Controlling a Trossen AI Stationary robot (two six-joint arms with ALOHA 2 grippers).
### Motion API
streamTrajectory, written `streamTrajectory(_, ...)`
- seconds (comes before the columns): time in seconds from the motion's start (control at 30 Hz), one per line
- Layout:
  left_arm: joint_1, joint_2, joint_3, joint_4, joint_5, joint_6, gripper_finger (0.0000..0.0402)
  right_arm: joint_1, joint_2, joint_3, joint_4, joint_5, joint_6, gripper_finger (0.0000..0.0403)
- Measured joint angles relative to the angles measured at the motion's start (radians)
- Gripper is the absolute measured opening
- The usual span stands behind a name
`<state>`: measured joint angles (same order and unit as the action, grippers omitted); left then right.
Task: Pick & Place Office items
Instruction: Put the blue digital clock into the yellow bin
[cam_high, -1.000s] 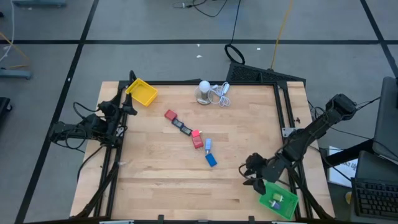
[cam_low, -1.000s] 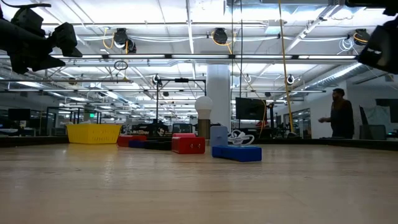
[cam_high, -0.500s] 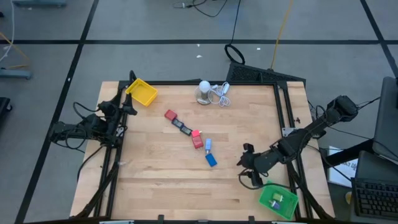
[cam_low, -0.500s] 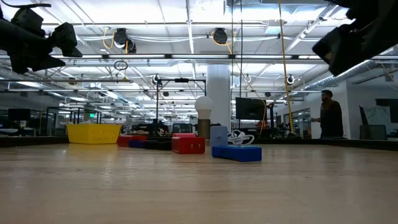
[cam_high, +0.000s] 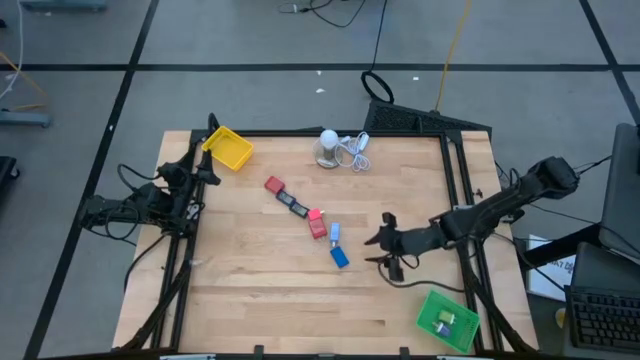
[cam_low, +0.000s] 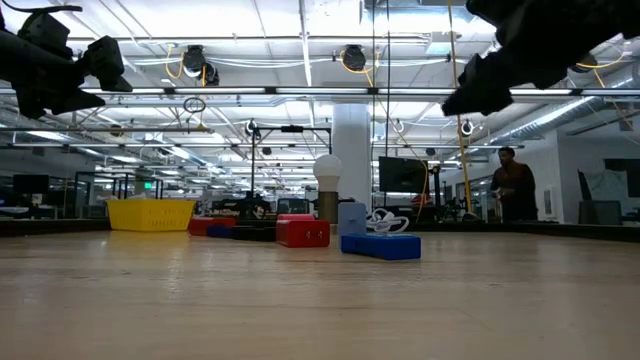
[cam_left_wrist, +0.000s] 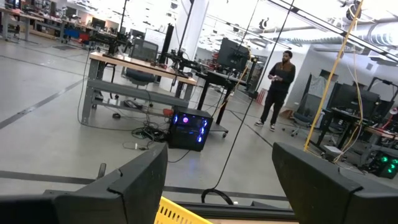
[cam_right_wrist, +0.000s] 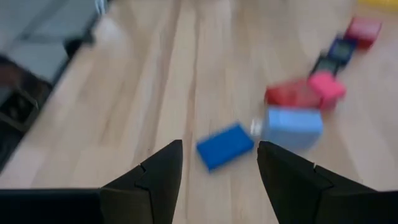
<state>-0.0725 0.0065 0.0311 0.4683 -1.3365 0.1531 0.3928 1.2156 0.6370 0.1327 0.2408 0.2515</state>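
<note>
Though blurred, right gripper (cam_high: 386, 243) jaws spread, empty | near blue block (cam_right_wrist: 225, 146) | left gripper (cam_high: 207, 150) jaws spread

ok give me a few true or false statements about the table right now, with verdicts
1. The right gripper is over the green tray. False: it hangs over bare wood, near the blue block.
2. The right jaws are open with nothing between them. True.
3. The yellow tray sits at the table's far left corner. True.
4. The left gripper holds a red block. False: its jaws are open and empty, by the yellow tray.
5. The items lie in a loose diagonal row mid-table. True.
</note>
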Motion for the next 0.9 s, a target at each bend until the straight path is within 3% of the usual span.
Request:
streamTrajectory(0.27,0.000,0.000,0.000,0.000,0.000,0.000,0.0294,-0.034,0.021,-0.191,0.620,-0.005,-0.031,0.0196)
streamTrajectory(0.47,0.000,0.000,0.000,0.000,0.000,0.000,0.0294,-0.032,0.101,-0.192,0.835,-0.006,-0.006,0.0199)
streamTrajectory(0.7,0.000,0.000,0.000,0.000,0.000,0.000,0.0294,-0.031,0.260,-0.044,0.685,-0.007,0.058,0.0247)
streamTrajectory(0.8,0.000,0.000,0.000,0.000,0.000,0.000,0.0294,-0.031,0.320,0.068,0.431,0.005,0.101,0.0273)
streamTrajectory(0.9,0.000,0.000,0.000,0.000,0.000,0.000,0.0294,-0.028,0.380,0.201,0.082,0.093,0.152,0.0288)
